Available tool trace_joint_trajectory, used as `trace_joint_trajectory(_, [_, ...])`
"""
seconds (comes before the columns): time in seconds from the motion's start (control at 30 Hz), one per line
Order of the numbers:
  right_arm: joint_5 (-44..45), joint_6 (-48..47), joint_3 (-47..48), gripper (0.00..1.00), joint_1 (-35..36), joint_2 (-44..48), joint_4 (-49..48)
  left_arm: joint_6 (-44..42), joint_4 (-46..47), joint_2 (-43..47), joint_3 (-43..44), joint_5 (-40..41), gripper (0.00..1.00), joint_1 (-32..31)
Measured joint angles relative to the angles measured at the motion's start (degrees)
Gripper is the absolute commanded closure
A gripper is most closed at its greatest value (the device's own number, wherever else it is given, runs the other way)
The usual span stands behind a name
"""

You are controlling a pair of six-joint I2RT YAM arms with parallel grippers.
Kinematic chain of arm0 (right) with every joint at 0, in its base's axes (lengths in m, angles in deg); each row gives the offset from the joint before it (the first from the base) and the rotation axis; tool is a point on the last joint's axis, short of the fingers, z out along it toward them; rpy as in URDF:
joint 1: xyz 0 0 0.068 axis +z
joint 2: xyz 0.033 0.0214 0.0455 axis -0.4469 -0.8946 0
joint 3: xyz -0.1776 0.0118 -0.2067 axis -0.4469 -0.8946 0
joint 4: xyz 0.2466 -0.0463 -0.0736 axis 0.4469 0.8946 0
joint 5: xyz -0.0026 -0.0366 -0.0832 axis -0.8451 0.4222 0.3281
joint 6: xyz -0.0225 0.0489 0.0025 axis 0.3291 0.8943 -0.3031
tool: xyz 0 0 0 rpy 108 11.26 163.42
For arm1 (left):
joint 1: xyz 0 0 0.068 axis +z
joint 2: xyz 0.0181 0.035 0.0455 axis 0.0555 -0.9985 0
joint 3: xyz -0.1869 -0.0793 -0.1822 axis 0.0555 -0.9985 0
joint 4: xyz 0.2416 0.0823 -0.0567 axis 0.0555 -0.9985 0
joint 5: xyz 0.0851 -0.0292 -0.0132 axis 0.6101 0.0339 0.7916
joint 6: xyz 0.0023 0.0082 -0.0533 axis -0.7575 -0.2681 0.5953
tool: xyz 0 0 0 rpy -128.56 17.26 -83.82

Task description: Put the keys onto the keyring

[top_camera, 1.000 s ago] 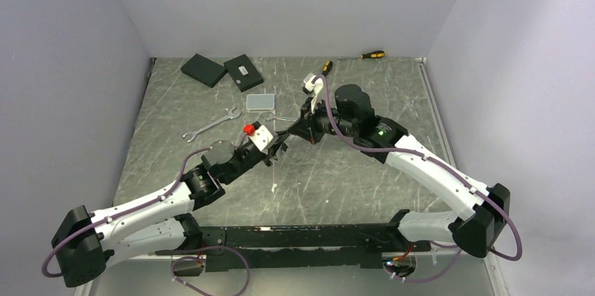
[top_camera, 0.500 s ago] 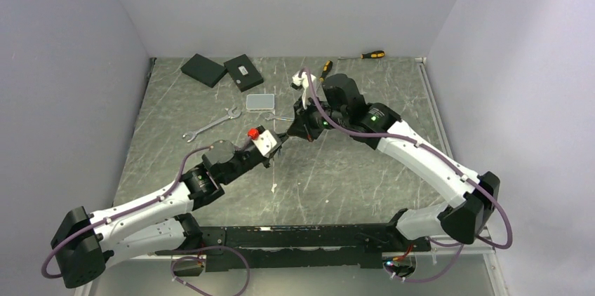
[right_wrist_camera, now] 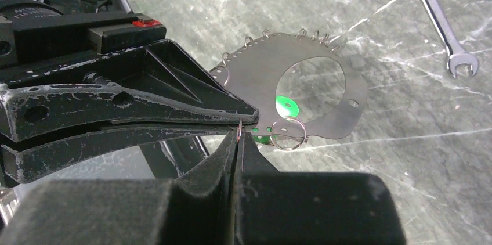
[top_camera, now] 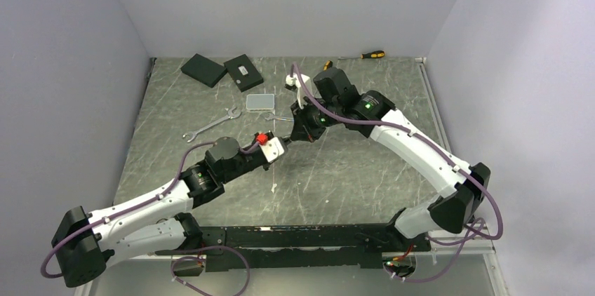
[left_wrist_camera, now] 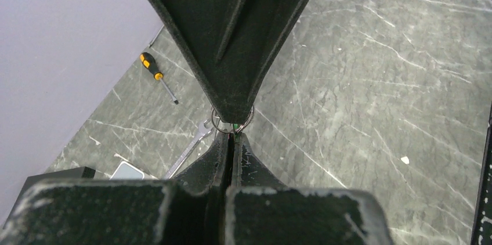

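On the far-left corner of the worktop lie two black boxes, well apart from the hands. In front of them, toward the centre, there is a silver wrench and a small clear case.

The left hand reaches from the near-left corner to the middle of the worktop. In its own wrist view the two fingers are pressed together, with only a hairline gap and a green speck at the tips. Tip to tip with it stands the right hand, also closed, with something thin and coppery between its fingers. I cannot tell what exactly each hand pinches.

Just beside the two tips hangs the keyring, a small wire ring, with something green next to it. Behind them there is a thin grey plate with a round hole and little loops on its edge.

Two yellow-and-black screwdrivers lie along the far edge. From the hands to the right edge and the near edge the worktop is bare, apart from one white crumb.
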Motion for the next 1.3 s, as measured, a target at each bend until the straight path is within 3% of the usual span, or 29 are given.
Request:
trace_joint_trajectory(0.27, [-0.52,-2.38,4.37,1.0,0.0,-3.19,6.84,-1.9,-2.19,0.04,0.28,-2.32,1.0,-0.02])
trace_joint_trajectory(0.3, [-0.46,-2.54,4.74,0.96,0.0,-3.58,7.26,-2.03,-2.56,0.04,0.35,-2.32,1.0,-0.02])
trace_joint_trajectory(0.37, [-0.15,-2.6,4.83,0.63,0.0,-3.8,7.43,-2.12,-2.97,0.0,0.44,-2.29,1.0,-0.02])
trace_joint_trajectory(0.47, [1.38,-2.14,4.42,0.39,-0.02,-3.06,6.51,-1.9,-3.08,-0.09,0.5,-1.68,1.0,0.0])
trace_joint_trajectory(0.5, [2.01,-1.68,3.63,0.37,-0.02,-2.12,5.16,-1.64,-3.08,-0.24,0.5,-1.22,1.0,0.02])
trace_joint_trajectory(0.67, [5.22,1.68,-11.19,0.38,-0.24,12.02,-9.68,1.55,-2.54,-0.61,0.5,0.92,1.0,0.13])
trace_joint_trajectory(0.83, [5.88,4.9,-20.76,0.49,-0.33,22.01,-23.37,8.17,0.55,-0.61,0.5,2.73,1.0,0.17])
trace_joint_trajectory(1.13, [4.37,3.37,-27.65,0.5,-0.07,21.88,-32.63,19.06,2.58,-1.09,1.95,5.51,1.0,0.24])
trace_joint_trajectory(1.3, [3.54,-0.83,-27.65,0.59,0.83,21.79,-34.07,22.01,2.6,-1.2,3.8,5.46,1.0,0.26])
